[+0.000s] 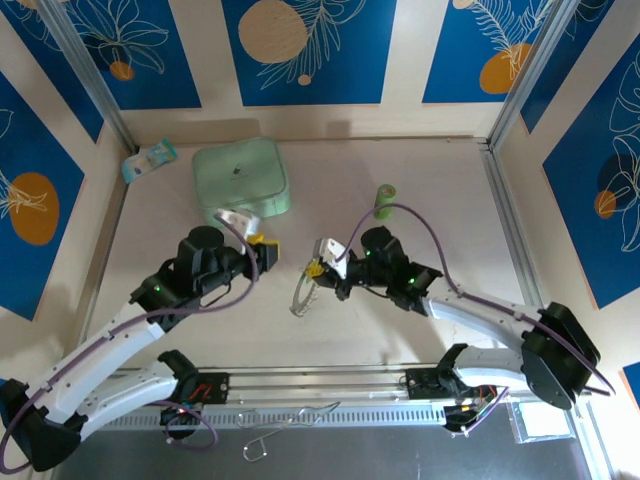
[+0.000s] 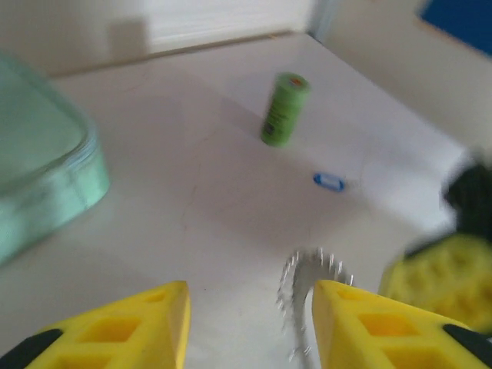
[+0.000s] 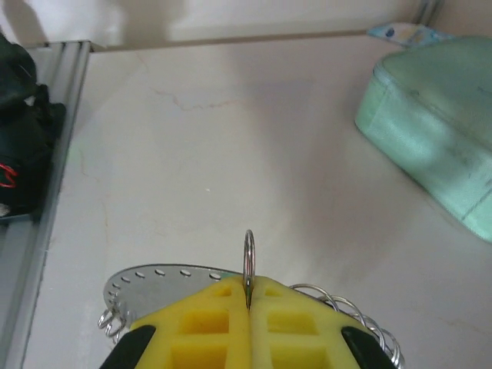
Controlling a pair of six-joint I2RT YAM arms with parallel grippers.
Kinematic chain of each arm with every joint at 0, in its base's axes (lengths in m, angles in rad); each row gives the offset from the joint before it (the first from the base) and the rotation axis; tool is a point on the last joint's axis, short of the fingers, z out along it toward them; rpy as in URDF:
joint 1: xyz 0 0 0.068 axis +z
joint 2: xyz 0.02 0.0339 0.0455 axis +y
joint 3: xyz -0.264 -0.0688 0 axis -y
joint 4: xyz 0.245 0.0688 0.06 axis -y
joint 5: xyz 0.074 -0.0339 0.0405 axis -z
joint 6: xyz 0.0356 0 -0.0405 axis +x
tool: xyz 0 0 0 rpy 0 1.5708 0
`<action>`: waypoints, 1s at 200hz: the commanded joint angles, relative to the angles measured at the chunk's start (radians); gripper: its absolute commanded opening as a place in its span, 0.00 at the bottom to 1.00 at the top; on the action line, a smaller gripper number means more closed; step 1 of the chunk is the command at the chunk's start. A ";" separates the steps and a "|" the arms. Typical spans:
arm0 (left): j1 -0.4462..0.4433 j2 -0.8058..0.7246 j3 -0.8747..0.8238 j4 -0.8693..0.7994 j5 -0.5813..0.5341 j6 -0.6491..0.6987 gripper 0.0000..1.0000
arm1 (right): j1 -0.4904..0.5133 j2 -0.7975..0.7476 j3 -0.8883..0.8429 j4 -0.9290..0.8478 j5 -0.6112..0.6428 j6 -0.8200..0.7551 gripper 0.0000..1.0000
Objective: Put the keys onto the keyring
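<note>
Steadies keyring (image 3: pixel 157 283) by pinching its loop in right claw (image 3: pixel 247 288), with left claw (image 2: pixel 250 307) spread, free for blue key (image 2: pixel 328 181) on bench (image 2: pixel 192 192).

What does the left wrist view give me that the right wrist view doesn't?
Left wrist: the upright green cylinder, a small blue key head in front of it, and the open left tool. Right wrist: the right tool shut on a thin wire loop of the silvery perforated keyring, plus an aluminium rail. Both: that keyring and the mint-green square case.
</note>
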 commanded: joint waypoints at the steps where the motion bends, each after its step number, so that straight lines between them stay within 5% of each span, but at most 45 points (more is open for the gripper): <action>1: 0.001 -0.011 -0.060 0.101 0.284 0.544 0.44 | -0.030 -0.038 0.093 -0.248 -0.189 -0.108 0.00; 23: 0.001 0.032 -0.060 0.102 0.392 0.659 0.43 | -0.030 -0.029 0.172 -0.394 -0.184 -0.184 0.00; 68: -0.001 0.108 -0.069 0.156 0.552 0.677 0.41 | -0.012 -0.019 0.258 -0.535 -0.103 -0.273 0.00; 147: -0.006 0.158 -0.043 0.140 0.584 0.669 0.30 | 0.046 0.040 0.345 -0.577 0.011 -0.318 0.00; 200: -0.012 0.186 -0.017 0.113 0.545 0.666 0.10 | 0.075 0.058 0.375 -0.591 0.027 -0.339 0.00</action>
